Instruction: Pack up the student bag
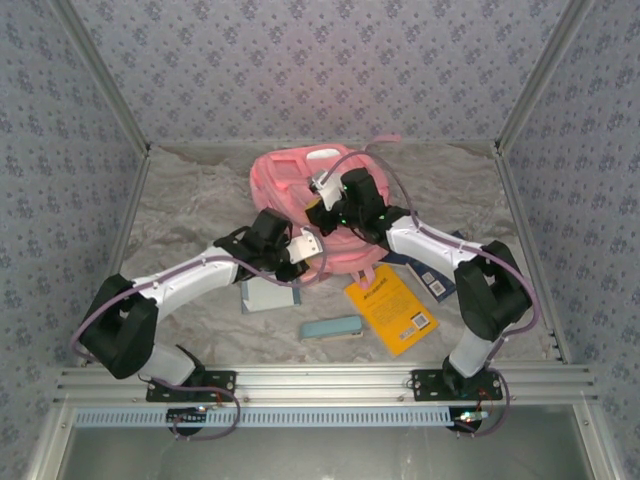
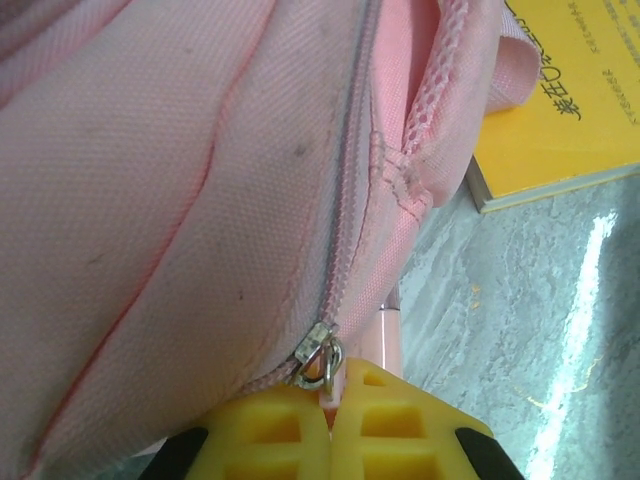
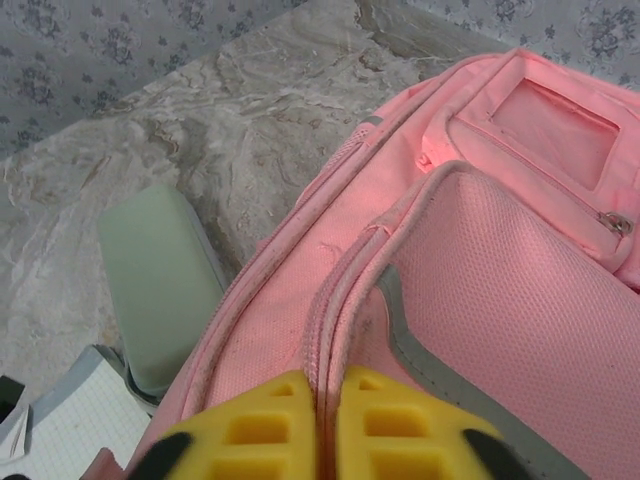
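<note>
The student bag (image 1: 296, 186) lies flat at the middle back of the table, pink with grey strips and a clear window pocket (image 3: 548, 128). My left gripper (image 1: 300, 256) is at the bag's near edge. Its yellow fingers (image 2: 270, 440) are shut on the pink zipper pull (image 2: 334, 390), just below the metal slider (image 2: 316, 350) at the end of a closed zip. My right gripper (image 1: 326, 205) rests on top of the bag. Its yellow fingers (image 3: 400, 425) are slightly open around a raised seam of pink bag fabric (image 3: 336, 340) beside the front pocket.
A yellow book (image 1: 392, 308) lies near the right of the bag, with a dark blue book (image 1: 432, 278) behind it. A pale teal case (image 1: 331, 327) sits near the front. A grey notebook (image 1: 262, 296) lies under the left arm. A pale green flat case (image 3: 160, 285) sits beside the bag.
</note>
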Robot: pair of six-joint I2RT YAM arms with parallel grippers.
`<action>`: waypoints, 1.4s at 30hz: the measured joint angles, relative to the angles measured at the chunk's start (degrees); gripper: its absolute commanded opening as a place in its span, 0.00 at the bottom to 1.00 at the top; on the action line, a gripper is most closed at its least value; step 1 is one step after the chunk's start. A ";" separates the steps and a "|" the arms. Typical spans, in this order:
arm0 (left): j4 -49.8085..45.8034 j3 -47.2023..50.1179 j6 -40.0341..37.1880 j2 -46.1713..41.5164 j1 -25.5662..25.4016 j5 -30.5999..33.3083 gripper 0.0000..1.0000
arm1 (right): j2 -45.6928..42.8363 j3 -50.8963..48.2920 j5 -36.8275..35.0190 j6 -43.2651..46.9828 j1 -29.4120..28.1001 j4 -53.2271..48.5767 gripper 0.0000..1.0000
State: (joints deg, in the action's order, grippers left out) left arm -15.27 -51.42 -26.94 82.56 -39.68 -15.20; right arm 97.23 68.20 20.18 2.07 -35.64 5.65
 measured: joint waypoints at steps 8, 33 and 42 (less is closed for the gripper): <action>-1.84 0.15 5.31 -0.20 -1.27 -2.08 0.00 | -11.50 -6.75 -2.21 -9.35 4.61 4.39 0.50; -24.37 -19.21 29.97 13.33 -1.33 -8.17 0.00 | -17.11 -9.11 -10.23 -30.23 14.69 -36.85 0.54; -24.68 -19.10 30.51 13.03 -1.31 -7.45 0.00 | -15.34 -11.30 -3.63 -40.79 17.92 -36.46 0.54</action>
State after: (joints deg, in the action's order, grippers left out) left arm -39.94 -70.52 3.57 95.59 -40.99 -22.65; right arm 81.89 56.90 16.56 -38.72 -17.72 -30.81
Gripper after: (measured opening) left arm 0.038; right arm 0.566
